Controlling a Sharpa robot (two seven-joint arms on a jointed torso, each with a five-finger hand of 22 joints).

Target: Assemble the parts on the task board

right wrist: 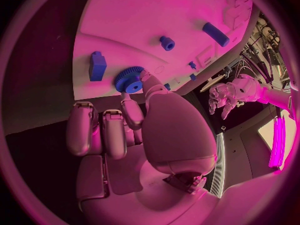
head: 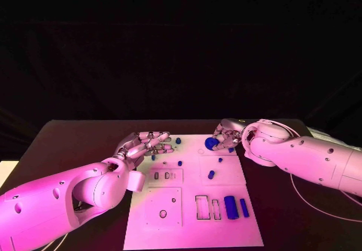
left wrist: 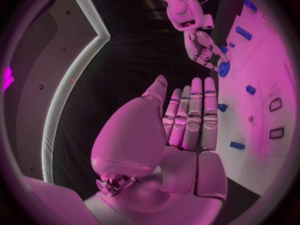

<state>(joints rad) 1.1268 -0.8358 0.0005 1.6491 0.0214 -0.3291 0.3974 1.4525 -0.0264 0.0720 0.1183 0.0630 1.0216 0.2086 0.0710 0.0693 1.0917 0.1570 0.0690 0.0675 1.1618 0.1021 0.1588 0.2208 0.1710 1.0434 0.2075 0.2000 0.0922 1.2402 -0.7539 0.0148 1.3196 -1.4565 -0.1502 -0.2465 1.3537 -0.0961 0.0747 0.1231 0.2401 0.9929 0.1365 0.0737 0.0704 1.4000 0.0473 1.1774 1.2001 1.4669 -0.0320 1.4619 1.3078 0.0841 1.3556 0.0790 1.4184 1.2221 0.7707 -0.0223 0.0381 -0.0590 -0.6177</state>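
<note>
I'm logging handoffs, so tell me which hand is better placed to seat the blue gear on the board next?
Right. The right hand already pinches the blue gear at the task board's far edge; the left hand holds nothing, fingers extended.

Task board (head: 189,209): smooth, matt plate of plastic look, resting on a dull cloth-like tabletop (head: 75,141). Toothed gear (right wrist: 129,80) and blocks: matt plastic; arm shells (head: 317,162) smooth and glossy
</note>
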